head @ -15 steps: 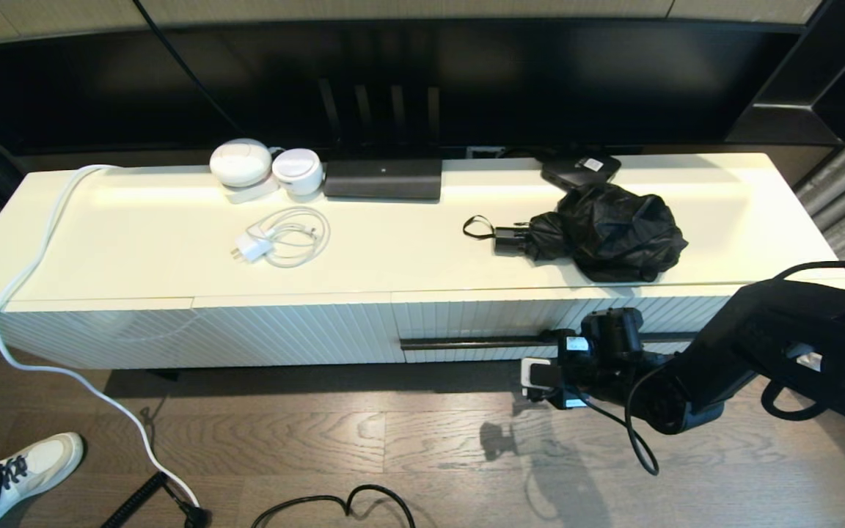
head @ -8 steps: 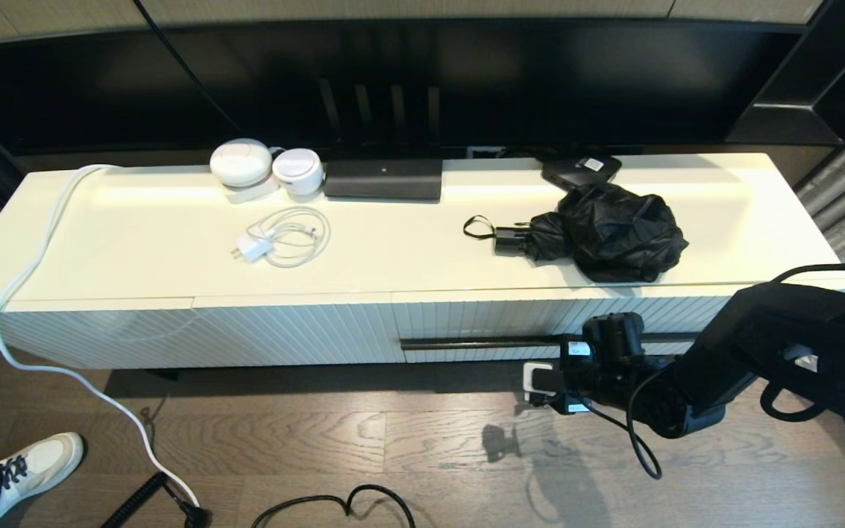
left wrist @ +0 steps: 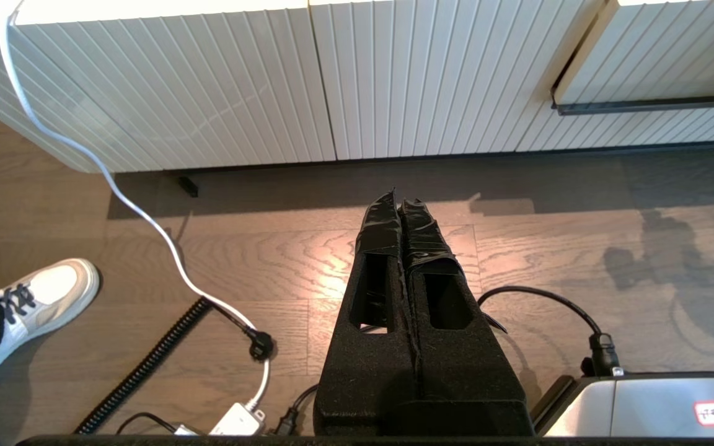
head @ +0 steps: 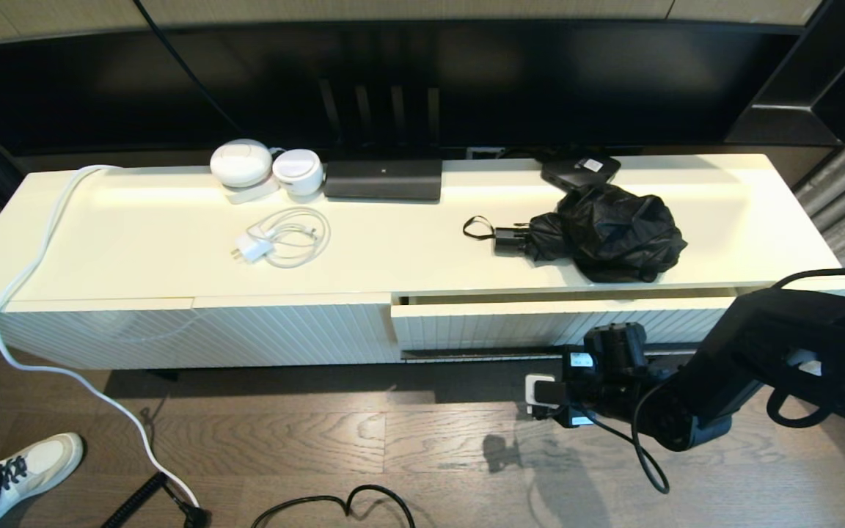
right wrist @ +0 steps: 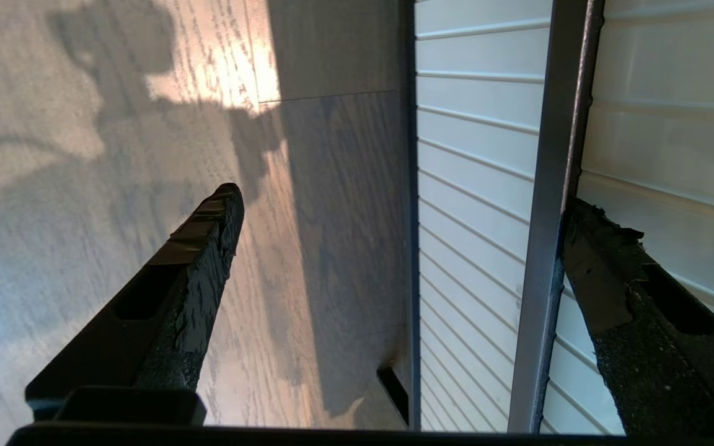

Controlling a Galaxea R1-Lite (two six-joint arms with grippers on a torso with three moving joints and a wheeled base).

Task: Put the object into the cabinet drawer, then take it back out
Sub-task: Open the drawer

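Note:
The object, a crumpled black folding umbrella [head: 602, 231], lies on the right of the cream cabinet top [head: 408, 249], handle and wrist loop pointing left. Below it the cabinet drawer [head: 532, 320] stands pulled out a little, with a narrow gap under the top. My right gripper [head: 606, 345] is at the drawer's dark bar handle [head: 466, 353]. In the right wrist view that gripper [right wrist: 403, 201] is open wide: one finger sits behind the bar handle [right wrist: 549, 186] against it, the other hangs over the floor. My left gripper [left wrist: 399, 204] is shut, high over the floor in front of the cabinet.
On the top sit a white charger with coiled cable [head: 283, 238], two round white devices [head: 265, 170], a long black device [head: 382, 178] and a flat black box with a white label [head: 580, 169]. A white cord [head: 26, 271] drapes over the left end. A shoe [head: 34, 462] and cables [head: 334, 506] are on the floor.
The drawer front has slid out toward me, opening a gap under the cabinet top. My right gripper moved back and slightly down with the handle. The umbrella stayed put.

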